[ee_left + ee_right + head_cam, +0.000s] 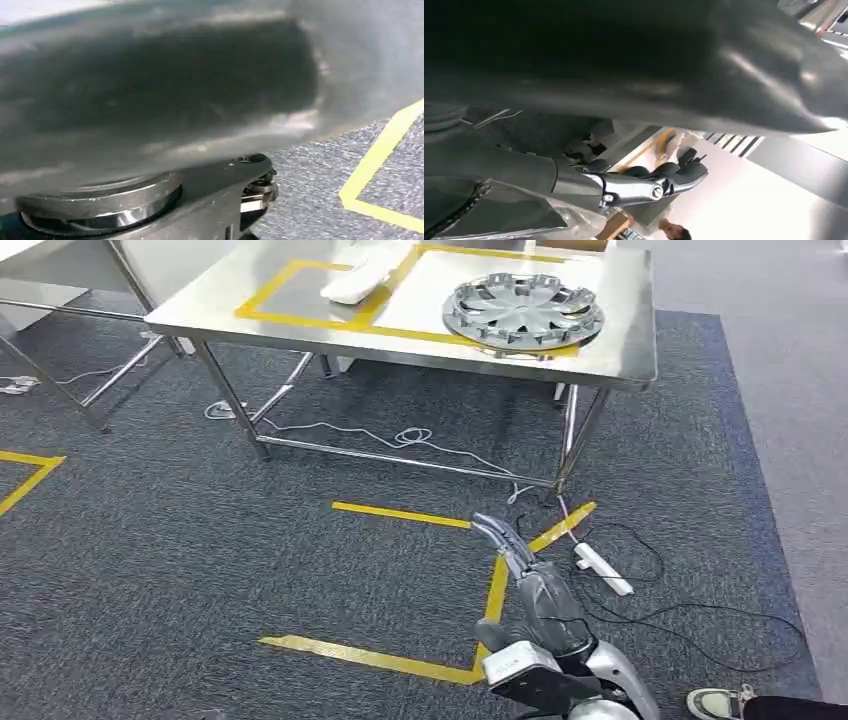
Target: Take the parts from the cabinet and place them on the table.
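Standing on dark grey carpet (180, 570), the stainless steel table (630, 330) fills the upper part of the head view, with yellow tape outlines (300, 318) on its top. Silver wheel cover (523, 310) lies flat on the table's right half, face down, round so no long axis; its near edge overlaps the tape line. White moulded part (360, 280) lies left of it, apart, across the tape divider; long axis runs from near-left to far-right, far end toward the table's back edge. Second metal frame (60, 390) stands at far left. Yellow floor tape (400, 514) marks a box below the table; white power strip (603, 569) and black cables (700, 620) lie to its right. Right hand (525, 575) hangs low over the floor tape, holding nothing, dark fingers (495, 532) extended together toward the table. Right wrist view shows dark fingers (679, 175) straight and close together. Left hand: the left wrist view is blurred by a close grey surface, finger state can't be told. Person's shoe (715, 703) at the bottom right corner.
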`<action>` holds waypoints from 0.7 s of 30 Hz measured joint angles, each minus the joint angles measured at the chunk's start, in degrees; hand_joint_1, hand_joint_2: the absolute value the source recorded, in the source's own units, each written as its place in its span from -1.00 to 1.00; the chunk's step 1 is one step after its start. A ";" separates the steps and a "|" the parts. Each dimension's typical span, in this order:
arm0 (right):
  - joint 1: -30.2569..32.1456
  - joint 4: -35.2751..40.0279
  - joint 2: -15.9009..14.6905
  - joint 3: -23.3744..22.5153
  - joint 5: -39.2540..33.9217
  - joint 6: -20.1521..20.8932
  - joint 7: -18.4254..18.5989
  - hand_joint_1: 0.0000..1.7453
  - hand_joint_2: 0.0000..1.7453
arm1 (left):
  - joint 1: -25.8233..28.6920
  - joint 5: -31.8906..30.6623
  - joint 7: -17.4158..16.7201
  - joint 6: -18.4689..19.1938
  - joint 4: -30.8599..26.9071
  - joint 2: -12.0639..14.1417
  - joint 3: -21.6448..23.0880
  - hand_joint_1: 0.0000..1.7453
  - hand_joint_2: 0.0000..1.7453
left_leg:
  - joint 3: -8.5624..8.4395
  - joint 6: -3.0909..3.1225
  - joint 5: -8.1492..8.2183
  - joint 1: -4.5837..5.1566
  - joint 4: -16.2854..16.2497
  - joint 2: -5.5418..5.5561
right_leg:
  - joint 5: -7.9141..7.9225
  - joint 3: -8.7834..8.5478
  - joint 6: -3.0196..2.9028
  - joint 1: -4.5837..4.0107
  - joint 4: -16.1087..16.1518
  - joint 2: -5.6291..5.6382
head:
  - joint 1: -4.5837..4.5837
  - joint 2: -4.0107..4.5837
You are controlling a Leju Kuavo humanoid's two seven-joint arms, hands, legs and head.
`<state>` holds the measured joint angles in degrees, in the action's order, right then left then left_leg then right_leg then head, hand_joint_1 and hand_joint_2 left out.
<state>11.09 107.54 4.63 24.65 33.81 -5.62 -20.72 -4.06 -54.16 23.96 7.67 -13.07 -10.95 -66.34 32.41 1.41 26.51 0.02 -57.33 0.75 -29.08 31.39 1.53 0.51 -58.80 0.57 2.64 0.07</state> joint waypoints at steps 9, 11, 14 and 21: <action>-0.03 -0.15 0.94 -0.28 0.22 0.22 0.07 -1.00 -1.00 | 0.01 -0.35 -0.11 0.52 0.00 -0.31 -0.09 -1.00 -1.00 | 6.61 -2.54 7.69 -0.20 -14.50 -0.05 | 0.07 -0.93 -1.77 0.30 1.52 -0.94 | -0.70 0.00; -0.03 -0.33 0.94 -0.35 0.22 0.22 0.09 -1.00 -1.00 | 0.17 -0.39 -0.20 0.50 0.00 -0.31 -0.11 -1.00 -1.00 | 8.42 -2.79 8.35 -0.34 -18.79 -0.07 | 0.05 -0.96 -1.79 0.30 1.48 -1.19 | -0.74 0.00; -0.03 -0.39 1.01 -0.44 0.17 0.22 0.11 -1.00 -1.00 | 0.17 -0.44 -0.26 0.35 0.00 -0.22 -0.11 -1.00 -1.00 | 2.79 -2.44 1.40 -0.49 -7.34 -0.41 | -0.10 -1.34 -1.64 0.31 1.46 -1.30 | -0.74 0.00; 0.01 -0.39 1.25 -0.52 0.00 0.15 0.07 -1.00 -1.00 | 0.23 -0.94 -0.46 0.35 0.00 -0.26 -0.11 -1.00 -1.00 | 0.10 -0.42 0.34 -0.32 -0.26 -0.78 | -1.18 -0.34 0.33 0.08 0.60 -1.43 | -0.76 0.00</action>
<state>11.10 107.14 5.88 24.13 33.81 -5.46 -20.65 -3.84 -55.10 23.50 8.02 -13.07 -11.21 -66.45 32.51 0.98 26.85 -0.30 -57.59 -0.03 -30.25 31.04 1.86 0.60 -58.20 -0.85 1.88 0.07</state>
